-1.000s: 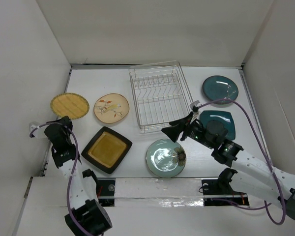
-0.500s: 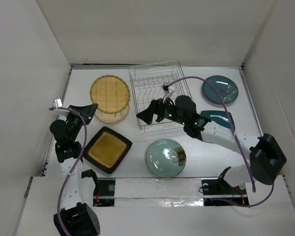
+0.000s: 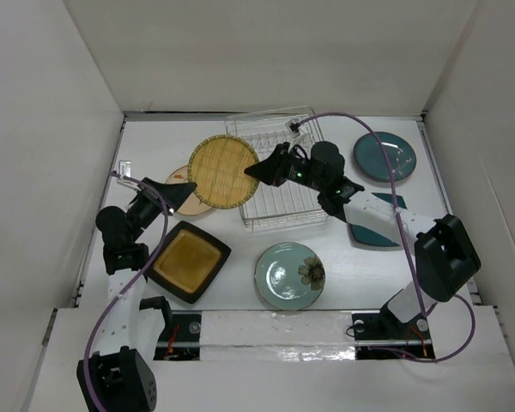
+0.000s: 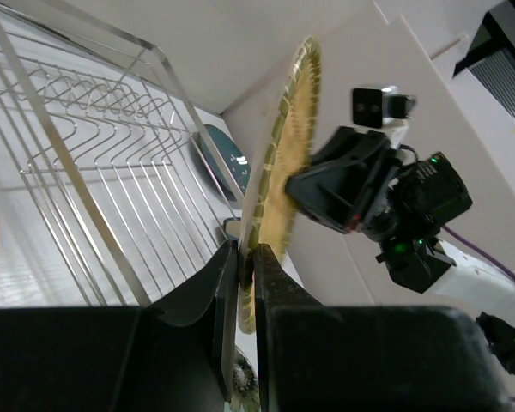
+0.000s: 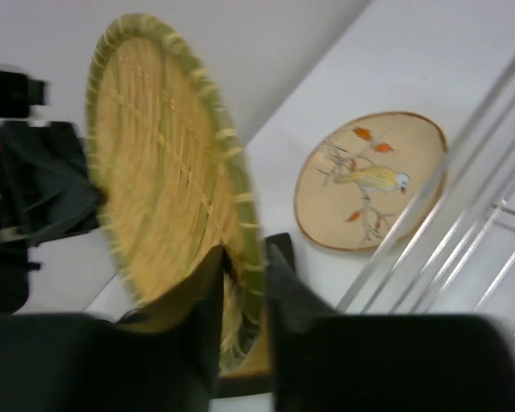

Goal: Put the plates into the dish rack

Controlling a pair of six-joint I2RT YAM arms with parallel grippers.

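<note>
A round woven tan plate (image 3: 223, 172) with a green rim is held in the air over the left edge of the dish rack (image 3: 283, 184). My left gripper (image 3: 187, 185) is shut on its left rim, and the left wrist view shows the rim pinched between the fingers (image 4: 245, 249). My right gripper (image 3: 252, 171) is shut on the opposite rim (image 5: 245, 253). On the table lie the cream bird plate (image 3: 182, 204), the square mustard plate (image 3: 187, 260), the pale green plate (image 3: 290, 275), the round teal plate (image 3: 386, 156) and the square teal plate (image 3: 373, 225).
White walls close in the table on the left, back and right. The right arm (image 3: 369, 210) stretches over the square teal plate and the rack's front right corner. The bird plate (image 5: 369, 180) lies just left of the rack wires.
The left arm has carried the woven plate right, from the table's left side to the rack's left edge. The right gripper swung over the rack and shut on the plate's right rim.
</note>
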